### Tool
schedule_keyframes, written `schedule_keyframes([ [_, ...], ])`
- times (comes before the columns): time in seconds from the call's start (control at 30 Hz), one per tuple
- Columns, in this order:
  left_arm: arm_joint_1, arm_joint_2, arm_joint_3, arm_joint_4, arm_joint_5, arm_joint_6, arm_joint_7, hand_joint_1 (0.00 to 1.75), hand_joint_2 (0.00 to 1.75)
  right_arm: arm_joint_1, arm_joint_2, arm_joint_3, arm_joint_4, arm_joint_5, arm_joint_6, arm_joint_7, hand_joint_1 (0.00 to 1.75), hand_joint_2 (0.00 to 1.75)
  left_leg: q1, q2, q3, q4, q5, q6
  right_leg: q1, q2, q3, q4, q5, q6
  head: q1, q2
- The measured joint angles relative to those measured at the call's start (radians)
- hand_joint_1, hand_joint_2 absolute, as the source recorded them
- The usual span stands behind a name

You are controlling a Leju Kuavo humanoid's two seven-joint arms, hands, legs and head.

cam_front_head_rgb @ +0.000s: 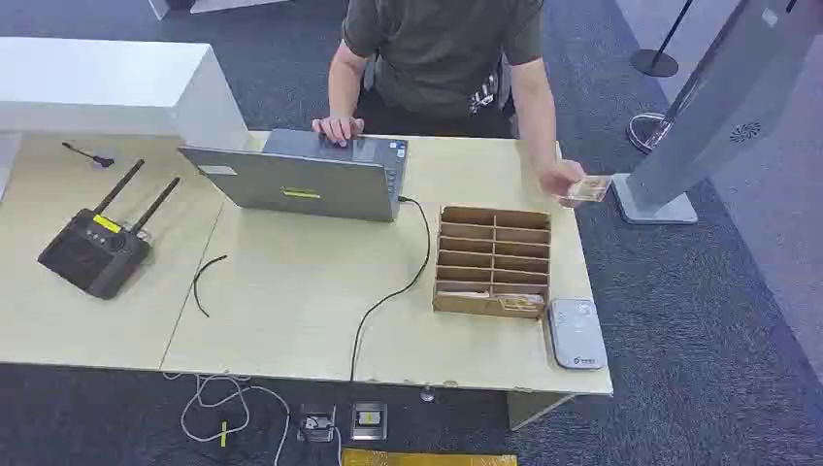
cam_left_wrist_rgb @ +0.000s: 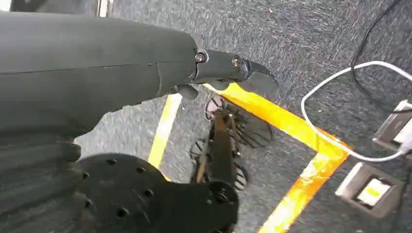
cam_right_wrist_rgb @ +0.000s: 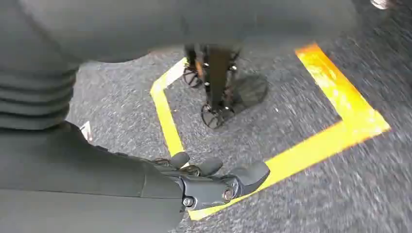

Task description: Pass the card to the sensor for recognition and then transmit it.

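Head view: card [cam_front_head_rgb: 589, 189] in a person's hand [cam_front_head_rgb: 561, 182] beside sensor [cam_front_head_rgb: 576, 333]. Wrist views: left hand [cam_left_wrist_rgb: 228, 73] and right hand [cam_right_wrist_rgb: 218, 182] over carpet, empty, fingers loosely apart.

Dark grey carpet [cam_front_head_rgb: 699, 320] covers the floor, marked with yellow tape [cam_right_wrist_rgb: 340, 131]. A light wooden worktop [cam_front_head_rgb: 291, 311] stands before a white counter [cam_front_head_rgb: 107, 87].

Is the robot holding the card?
No: a person's hand holds the card at the table's far right edge, near the grey kiosk base.
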Motion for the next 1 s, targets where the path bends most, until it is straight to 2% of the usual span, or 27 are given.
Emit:
schedule_keyframes([
  [0.37,-0.039,0.017,-0.103,0.02,0.251,0.064,-0.044,0.0,1.75,-0.045,-0.035,0.092,0.031,-0.267,-0.136,-0.058,0.0,0.0,0.0,0.0,0.0,0.0,0.0,0.0,0.0,0.0,0.0,0.0,0.0,0.0,0.0,0.0],
  [0.6,-0.061,0.027,-0.169,0.036,0.391,0.095,-0.082,0.0,1.75,-0.083,-0.062,0.135,0.085,-0.433,-0.224,-0.134,0.0,0.0,0.0,0.0,0.0,0.0,0.0,0.0,0.0,0.0,0.0,0.0,0.0,0.0,0.0,0.0],
  [0.63,-0.063,0.027,-0.18,0.039,0.413,0.099,-0.088,0.0,0.0,-0.089,-0.071,0.138,0.096,-0.464,-0.238,-0.152,0.0,0.0,0.0,0.0,0.0,0.0,0.0,0.0,0.0,0.0,0.0,0.0,0.0,0.0,0.0,0.0],
  [0.77,-0.074,0.034,-0.214,0.047,0.478,0.109,-0.105,0.0,0.0,-0.101,-0.107,0.15,0.135,-0.551,-0.279,-0.214,0.0,0.0,0.0,0.0,0.0,0.0,0.0,0.0,0.0,0.0,0.0,0.0,0.0,0.0,0.0,0.0],
  [1.0,-0.088,0.042,-0.266,0.063,0.59,0.119,-0.122,0.0,0.0,-0.117,-0.193,0.153,0.201,-0.69,-0.344,-0.359,0.0,0.0,0.0,0.0,0.0,0.0,0.0,0.0,0.0,0.0,0.0,0.0,0.0,0.0,0.0,0.0],
])
